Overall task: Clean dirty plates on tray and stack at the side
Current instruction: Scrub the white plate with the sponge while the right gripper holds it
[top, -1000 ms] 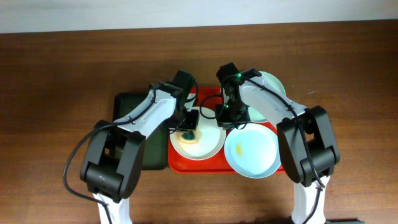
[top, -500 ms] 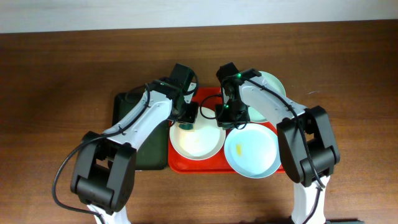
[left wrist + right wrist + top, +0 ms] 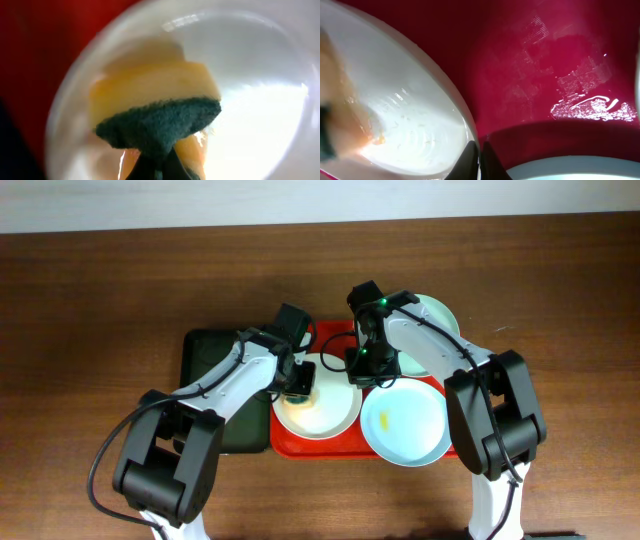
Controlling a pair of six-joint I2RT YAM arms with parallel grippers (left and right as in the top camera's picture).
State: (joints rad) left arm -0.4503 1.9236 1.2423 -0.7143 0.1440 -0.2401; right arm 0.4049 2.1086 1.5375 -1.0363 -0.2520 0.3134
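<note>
The red tray (image 3: 335, 340) holds a white plate (image 3: 325, 415) at its left and a pale blue-green plate (image 3: 405, 422) with a yellow smear at its front right. Another pale plate (image 3: 438, 315) lies at the back right, partly under the right arm. My left gripper (image 3: 300, 387) is shut on a yellow sponge with a green scouring side (image 3: 160, 120), and presses it onto the white plate (image 3: 260, 100) near its far-left part. My right gripper (image 3: 477, 160) is shut on the white plate's rim (image 3: 465, 125), one finger inside and one outside.
A dark green tray (image 3: 215, 395) lies against the red tray's left side, under the left arm. Brown tabletop surrounds both trays. In the right wrist view, wet streaks shine on the red tray floor (image 3: 545, 60), and the blue-green plate's edge (image 3: 570, 170) shows at the bottom.
My left gripper carried the sponge from the white plate's left part to its far-left edge, then back. The right gripper has kept its hold on the rim.
</note>
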